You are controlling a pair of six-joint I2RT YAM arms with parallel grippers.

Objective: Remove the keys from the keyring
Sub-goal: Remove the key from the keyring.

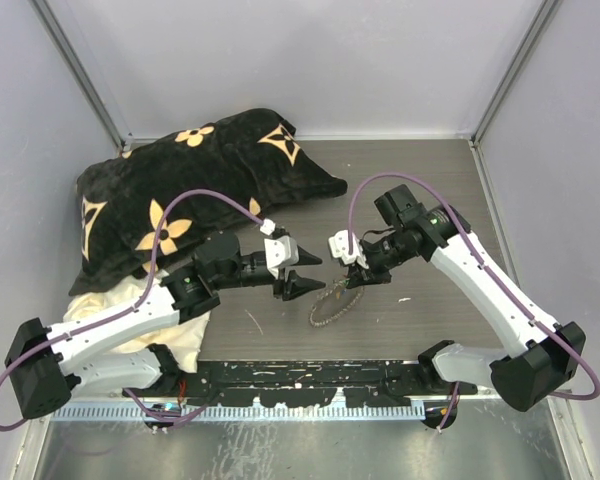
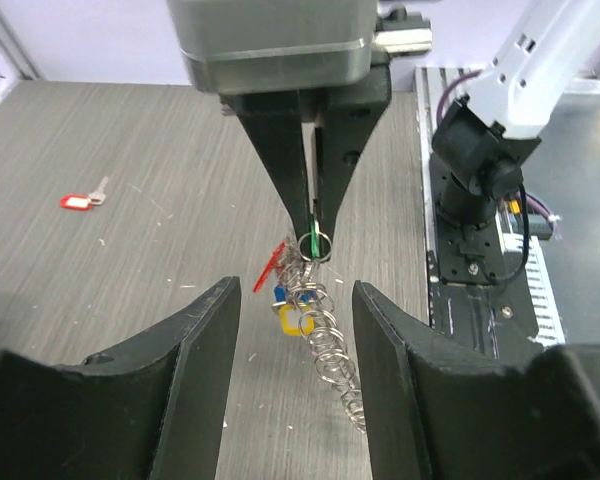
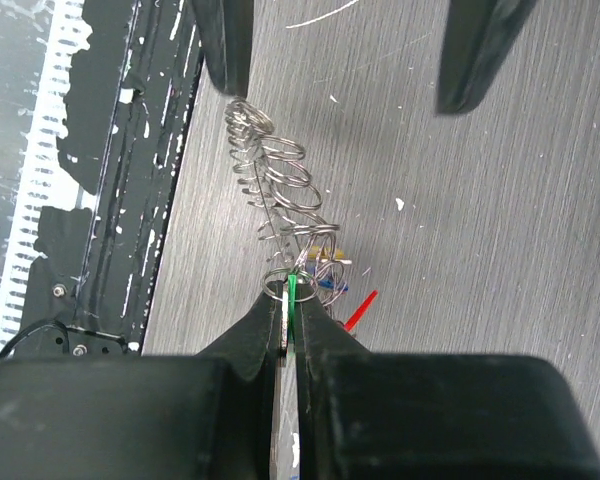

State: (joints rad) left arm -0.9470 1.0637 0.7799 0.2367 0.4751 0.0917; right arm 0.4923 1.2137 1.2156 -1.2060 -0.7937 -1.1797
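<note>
Straddling the keyring [image 2: 325, 345] without touching it, left hand [image 2: 292, 330] open. Right hand [image 3: 290, 292] pinched shut on a green key [image 3: 292, 288] at the coil's top, other keys [image 3: 330, 280] bunched there, coil hanging above the desk [image 2: 130, 130]. Beyond: one red key [image 2: 78, 202], pillow [image 1: 210, 170].

Seen from above, two robot arms share one table [image 1: 430, 180]. Each arm ends in one gripper: the left gripper [image 1: 313, 272] and the right gripper [image 1: 352, 274].

- **Keyring:** one keyring [image 1: 330, 300], a single wire coil, is at 6 o'clock of the grippers.
- **Keys:** the keys [image 2: 298, 292] bunched on it show four head colours. There is one green head [image 3: 292, 288], one red head [image 2: 268, 270], one blue head [image 2: 279, 293] and one yellow head [image 2: 292, 322]. Any further keys in the bunch cannot be counted.
- **Loose key:** one loose key [image 2: 85, 200] with a red head lies apart.
- **Soft items:** one black flowered pillow [image 1: 210, 165] is at 11 o'clock and one cream cloth [image 1: 120, 300] at 8 o'clock.
- **Cables:** there are two purple cables [image 1: 195, 198], one per arm.
</note>
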